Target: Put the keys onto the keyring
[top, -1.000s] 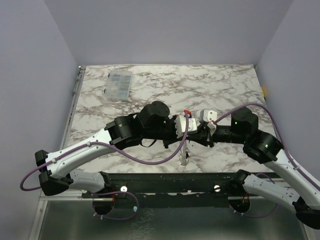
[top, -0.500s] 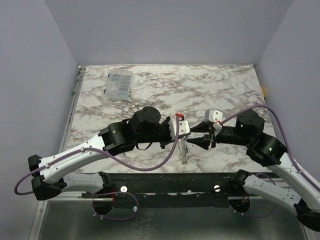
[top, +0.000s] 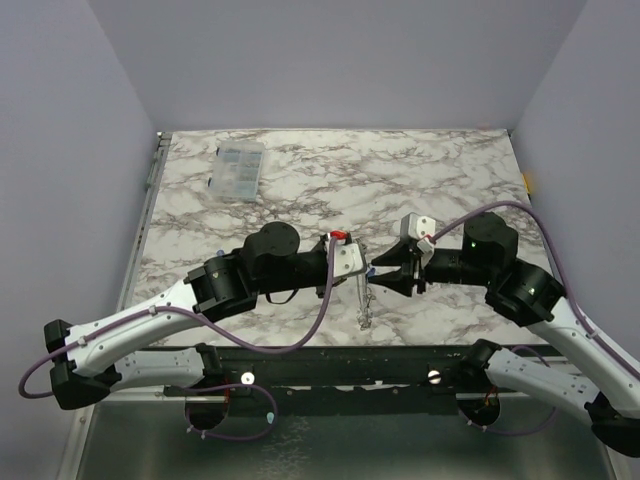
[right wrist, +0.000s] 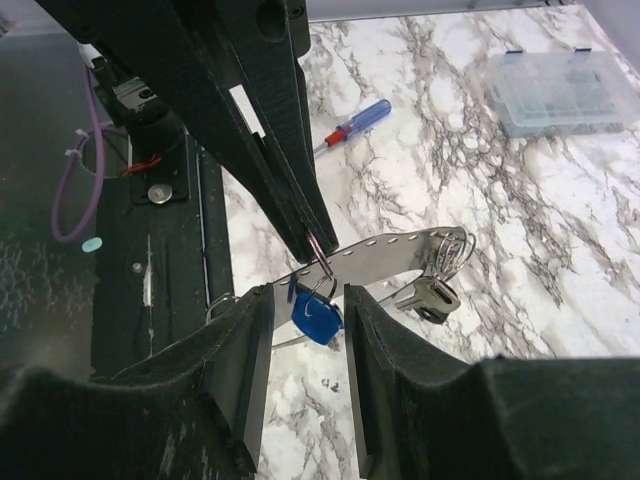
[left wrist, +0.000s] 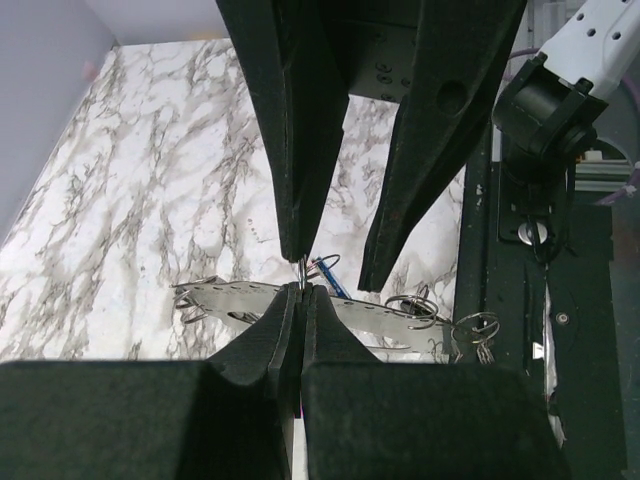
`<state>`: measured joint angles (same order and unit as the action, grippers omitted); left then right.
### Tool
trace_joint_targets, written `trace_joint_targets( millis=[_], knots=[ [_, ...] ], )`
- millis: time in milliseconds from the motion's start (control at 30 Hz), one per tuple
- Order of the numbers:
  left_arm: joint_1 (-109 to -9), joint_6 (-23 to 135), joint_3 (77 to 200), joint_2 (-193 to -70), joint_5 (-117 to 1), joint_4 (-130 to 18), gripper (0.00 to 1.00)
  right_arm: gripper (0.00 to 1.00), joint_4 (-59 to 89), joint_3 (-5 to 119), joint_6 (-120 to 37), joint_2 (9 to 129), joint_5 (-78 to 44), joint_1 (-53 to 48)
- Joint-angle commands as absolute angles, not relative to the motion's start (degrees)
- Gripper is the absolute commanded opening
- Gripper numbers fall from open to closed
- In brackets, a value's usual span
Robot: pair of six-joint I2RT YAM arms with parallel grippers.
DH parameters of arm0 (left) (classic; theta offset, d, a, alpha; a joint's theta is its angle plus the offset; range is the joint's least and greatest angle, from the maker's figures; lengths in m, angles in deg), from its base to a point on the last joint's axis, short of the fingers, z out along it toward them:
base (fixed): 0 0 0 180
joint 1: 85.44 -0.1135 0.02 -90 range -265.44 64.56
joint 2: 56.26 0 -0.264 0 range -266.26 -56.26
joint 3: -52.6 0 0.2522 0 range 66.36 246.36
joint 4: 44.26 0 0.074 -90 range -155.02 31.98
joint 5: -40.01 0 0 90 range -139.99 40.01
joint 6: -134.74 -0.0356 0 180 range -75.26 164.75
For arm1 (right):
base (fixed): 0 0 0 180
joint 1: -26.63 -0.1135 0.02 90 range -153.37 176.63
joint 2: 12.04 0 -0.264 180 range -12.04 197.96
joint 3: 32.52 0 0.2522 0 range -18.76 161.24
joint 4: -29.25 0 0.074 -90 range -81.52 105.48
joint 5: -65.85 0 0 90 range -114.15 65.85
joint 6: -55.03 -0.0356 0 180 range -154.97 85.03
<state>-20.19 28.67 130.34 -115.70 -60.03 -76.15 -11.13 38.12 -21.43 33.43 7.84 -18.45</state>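
Grippers meet above the near middle of the marble table (top: 430, 180) in the top view: the left gripper (top: 362, 270) reaches in from the left and the right gripper (top: 384, 275) from the right, tips almost touching. Just under them the keyring (top: 365, 305) runs as a pale strip toward the near edge. A clear plastic box (top: 240, 170) sits well apart at the far left; its contents are too small to tell here.

From the left wrist, the left gripper (left wrist: 300, 295) is clenched on the thin metal ring (left wrist: 301, 264) of the keyring, which pokes up from between its tips. The right gripper (left wrist: 335, 265) comes in from the opposite side with its jaws spread. The keyring's pale band (left wrist: 250, 297) hangs above the marble, and a blue key (left wrist: 328, 270) shows between the spread jaws. More small metal rings (left wrist: 410, 303) lie at the band's right end.

From the right wrist, the right gripper (right wrist: 308, 292) stands released, its jaws either side of the blue key's head (right wrist: 315, 320), which hangs from the thin ring. A dark-headed key (right wrist: 430, 298) hangs beside the band (right wrist: 400, 250). Farther off lie a blue-handled screwdriver (right wrist: 355, 120) and the clear box (right wrist: 555, 90), divided into compartments; what they hold I cannot make out.
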Motion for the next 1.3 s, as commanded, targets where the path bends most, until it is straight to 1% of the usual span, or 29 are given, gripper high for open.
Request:
trace_joint_targets(
  millis=[0,67,200,233,300,500,733,767,900,967,1133,1267],
  knots=[
    [-20.32,29.71,129.24,-113.61,-61.11,-70.52,0.00,0.41,-10.29,40.32,-21.88,34.74,9.25,-18.90],
    [-20.32,29.82,128.99,-113.41,-61.56,-70.12,0.00,0.37,-9.57,40.39,-21.68,34.89,8.77,-18.90],
    [-20.32,30.14,128.52,-112.77,-61.93,-69.34,0.00,0.17,-9.56,41.21,-20.76,35.76,8.40,-18.90],
    [-20.32,30.25,128.43,-112.59,-61.91,-69.10,0.00,0.14,-9.89,41.40,-20.55,35.97,8.33,-18.92],
    [-20.35,30.51,128.20,-112.07,-62.03,-68.44,0.00,0.13,-10.48,41.62,-20.22,36.26,8.21,-18.90],
    [-20.32,33.02,125.55,-110.46,-61.73,-62.57,0.00,0.13,-9.38,41.02,-20.51,35.86,8.24,-18.90],
    [-20.32,36.99,119.65,-108.69,-60.25,-51.40,0.00,0.13,-5.18,40.62,-22.11,35.47,8.52,-18.90],
    [-20.32,37.36,119.14,-108.69,-60.39,-50.39,0.00,0.15,-4.91,40.62,-22.20,35.58,8.85,-18.90],
    [-20.32,37.85,118.75,-109.21,-61.32,-49.14,0.00,0.35,-5.18,41.20,-22.19,35.79,10.20,-18.90],
    [-20.32,37.75,118.75,-109.35,-62.07,-49.31,0.00,0.41,-5.91,41.67,-21.79,35.87,10.13,-18.90],
    [-20.33,37.72,119.09,-109.36,-64.52,-49.88,0.00,0.41,-8.23,42.74,-20.06,36.11,9.11,-18.90],
    [-20.32,37.68,119.40,-110.00,-66.29,-50.55,0.00,0.35,-9.13,43.81,-19.23,36.67,9.23,-18.90]
  ],
)
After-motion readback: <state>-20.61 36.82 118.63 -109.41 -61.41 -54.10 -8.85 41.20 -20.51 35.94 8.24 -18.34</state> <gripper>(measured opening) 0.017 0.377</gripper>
